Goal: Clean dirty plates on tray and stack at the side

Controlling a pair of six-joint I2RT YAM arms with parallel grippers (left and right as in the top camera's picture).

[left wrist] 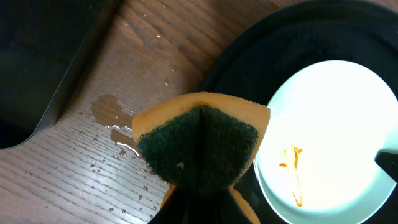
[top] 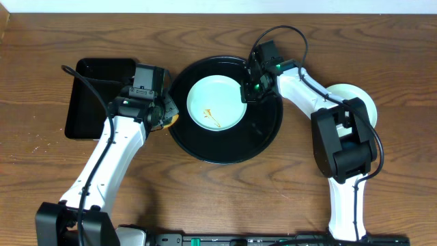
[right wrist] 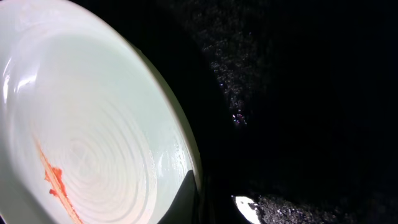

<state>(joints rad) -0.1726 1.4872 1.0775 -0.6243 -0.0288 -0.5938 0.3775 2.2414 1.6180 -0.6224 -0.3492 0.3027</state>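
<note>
My left hand [top: 162,113] is clamped on a yellow sponge [left wrist: 199,146], green scouring face showing, at the left rim of the round black tray [top: 263,140] in the centre of the frame. One pale blue-green plate [top: 215,102], streaked with orange-brown sauce, lies on that tray. My right hand [top: 247,89] sits closed at the plate's right edge. I can't tell whether it pinches the rim.
</note>
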